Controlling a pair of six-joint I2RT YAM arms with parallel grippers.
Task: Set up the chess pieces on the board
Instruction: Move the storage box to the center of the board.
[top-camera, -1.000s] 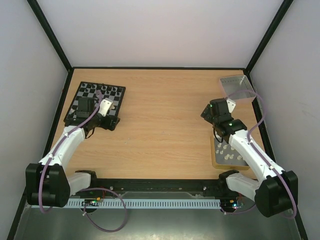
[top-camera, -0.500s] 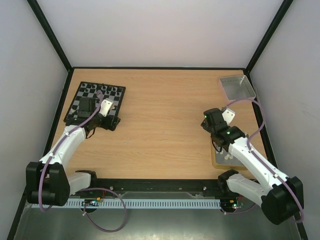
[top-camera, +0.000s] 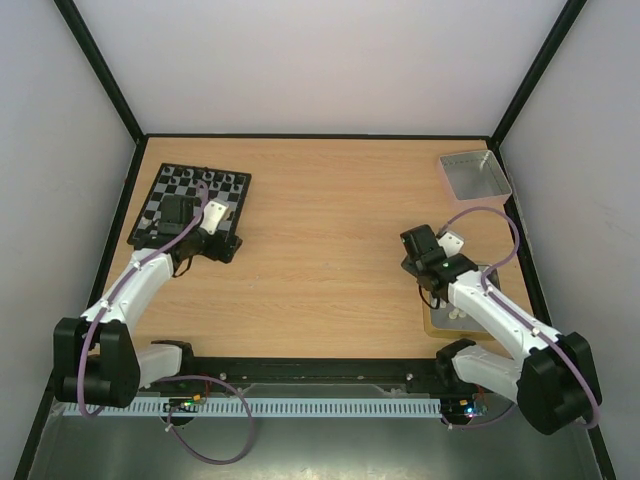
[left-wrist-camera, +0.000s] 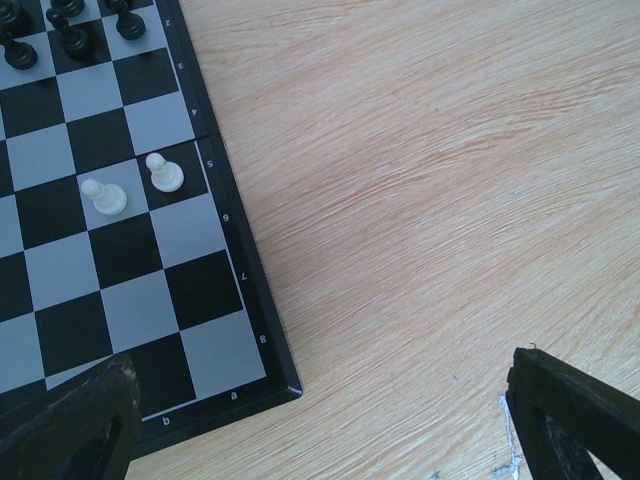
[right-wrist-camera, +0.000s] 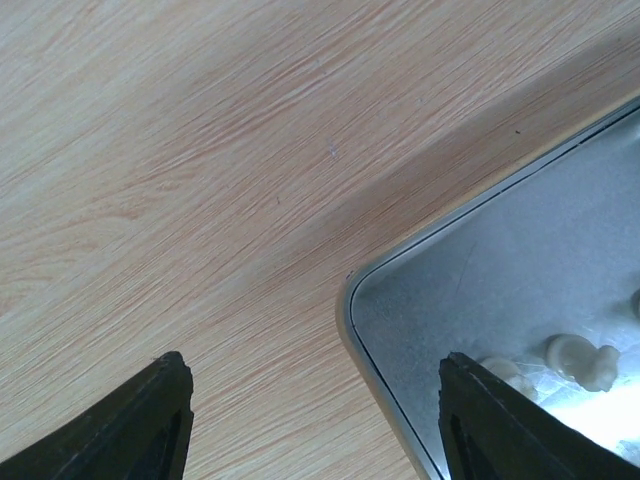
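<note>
The board (top-camera: 193, 192) lies at the far left of the table. In the left wrist view its corner (left-wrist-camera: 100, 270) shows two white pawns (left-wrist-camera: 105, 197) side by side and several black pieces (left-wrist-camera: 70, 35) at the top edge. My left gripper (top-camera: 180, 215) hangs over the board's near part, open and empty (left-wrist-camera: 320, 445). My right gripper (top-camera: 418, 250) is open and empty (right-wrist-camera: 330, 440) above the corner of the tan-rimmed tray (right-wrist-camera: 352, 320). White pieces (right-wrist-camera: 580, 360) lie in that tray.
A grey metal tray (top-camera: 475, 172) stands at the back right corner. The tan-rimmed tray (top-camera: 434, 320) sits at the near right, mostly hidden under my right arm. Bare wood lies between board and trays. Walls close three sides.
My right gripper has moved toward the near edge and slightly left, down to the tan-rimmed tray's corner. My left arm has hardly moved.
</note>
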